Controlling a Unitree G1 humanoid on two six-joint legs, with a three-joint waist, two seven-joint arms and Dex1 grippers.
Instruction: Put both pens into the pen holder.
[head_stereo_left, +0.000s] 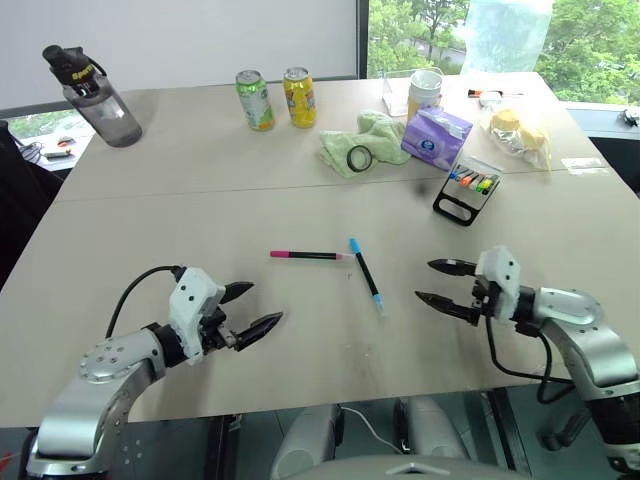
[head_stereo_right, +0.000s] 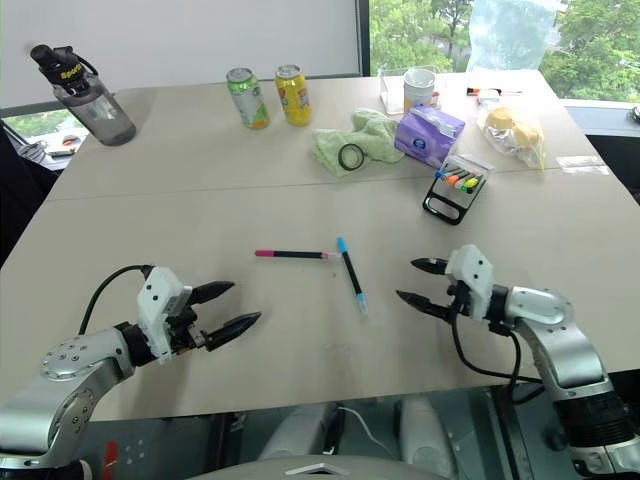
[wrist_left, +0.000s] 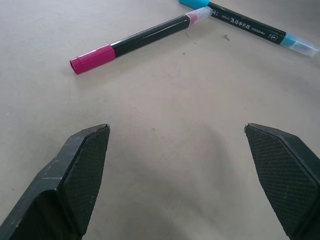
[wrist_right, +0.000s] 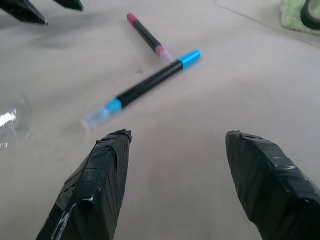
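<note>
Pens, pink-ended and blue-ended, are lying nearly tip to tip on the counter between grippers, left and right, jaws apart; pen holder is sitting beyond, beside a purple tissue pack.

Wide beige table with a seam across it, white wall panel behind, window at the far right full of green trees, daylight spilling over the tabletop, grey floor past the edge
</note>
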